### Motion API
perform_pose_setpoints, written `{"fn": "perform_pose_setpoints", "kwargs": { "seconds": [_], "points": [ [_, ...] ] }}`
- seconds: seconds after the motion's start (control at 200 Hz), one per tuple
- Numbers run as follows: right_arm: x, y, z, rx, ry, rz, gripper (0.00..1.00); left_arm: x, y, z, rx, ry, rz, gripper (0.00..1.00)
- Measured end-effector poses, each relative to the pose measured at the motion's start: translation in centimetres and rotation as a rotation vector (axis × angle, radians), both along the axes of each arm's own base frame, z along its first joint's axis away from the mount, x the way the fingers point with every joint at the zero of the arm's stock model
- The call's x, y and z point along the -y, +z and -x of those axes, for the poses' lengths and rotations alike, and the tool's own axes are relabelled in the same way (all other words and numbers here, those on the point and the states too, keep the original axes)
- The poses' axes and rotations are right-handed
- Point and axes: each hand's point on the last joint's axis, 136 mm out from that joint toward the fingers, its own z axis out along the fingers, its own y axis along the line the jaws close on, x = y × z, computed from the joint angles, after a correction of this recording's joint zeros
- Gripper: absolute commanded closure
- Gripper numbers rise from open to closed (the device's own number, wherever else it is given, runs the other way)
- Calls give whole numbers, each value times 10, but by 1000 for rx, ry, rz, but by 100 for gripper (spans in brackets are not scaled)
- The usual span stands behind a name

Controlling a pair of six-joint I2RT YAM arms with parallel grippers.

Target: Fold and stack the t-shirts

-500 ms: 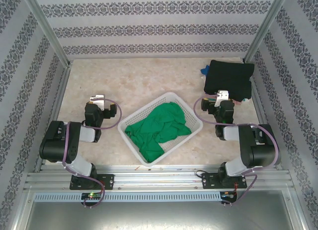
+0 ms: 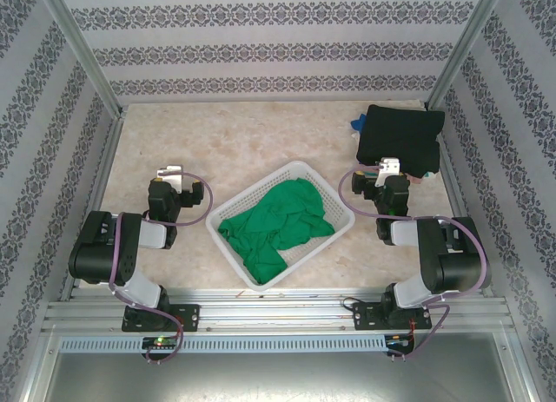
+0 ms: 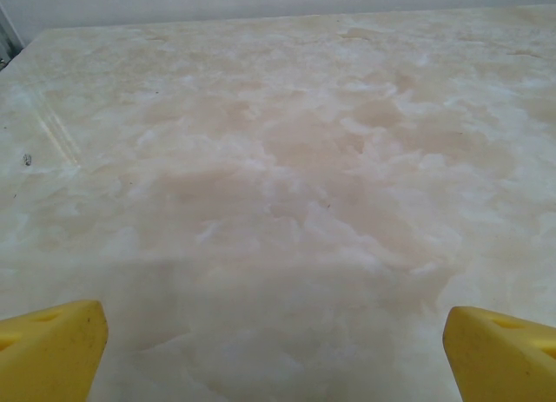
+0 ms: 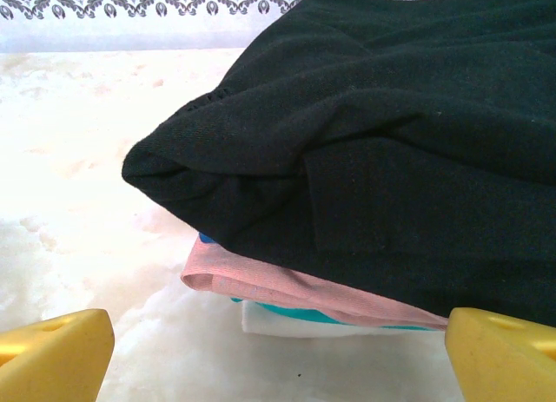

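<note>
- Basket (image 2: 299, 165) by the tabletop's near edge holds the green t-shirt (image 2: 278, 224).
- Black t-shirt (image 4: 391, 141) lies on the pink t-shirt (image 4: 261, 280), far right corner.
- Left gripper (image 3: 274, 350), right gripper (image 4: 278, 345): jaws wide apart, empty.

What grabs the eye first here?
The crumpled green shirt heaped in the white basket at the table's centre. Next, the folded black shirt at the far right, topping a stack with a pink shirt just beneath it.
</note>
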Motion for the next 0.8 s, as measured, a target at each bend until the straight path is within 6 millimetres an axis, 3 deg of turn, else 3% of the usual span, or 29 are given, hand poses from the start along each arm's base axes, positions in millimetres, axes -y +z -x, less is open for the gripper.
{"fn": "perform_pose_setpoints", "kwargs": {
  "seconds": [0.335,0.405,0.5,0.59,0.644,0.734,0.799],
  "points": [
    [0,0,0,0,0,0,2,-3,6,-1,-39,20,-9,0],
    [0,0,1,-14,0,1,2,-5,31,-4,-37,31,-4,0],
    [-2,13,3,-45,-7,12,2,-8,105,-11,64,85,81,0],
    [0,60,4,29,-57,-43,2,-12,172,-4,169,141,226,0],
    [8,90,11,89,-131,-135,2,-5,201,1,202,98,284,0],
    [27,120,29,171,-199,-324,2,19,219,0,162,-29,343,0],
    [37,120,37,165,-211,-417,2,40,213,-6,76,-109,358,0]
  ]
}}
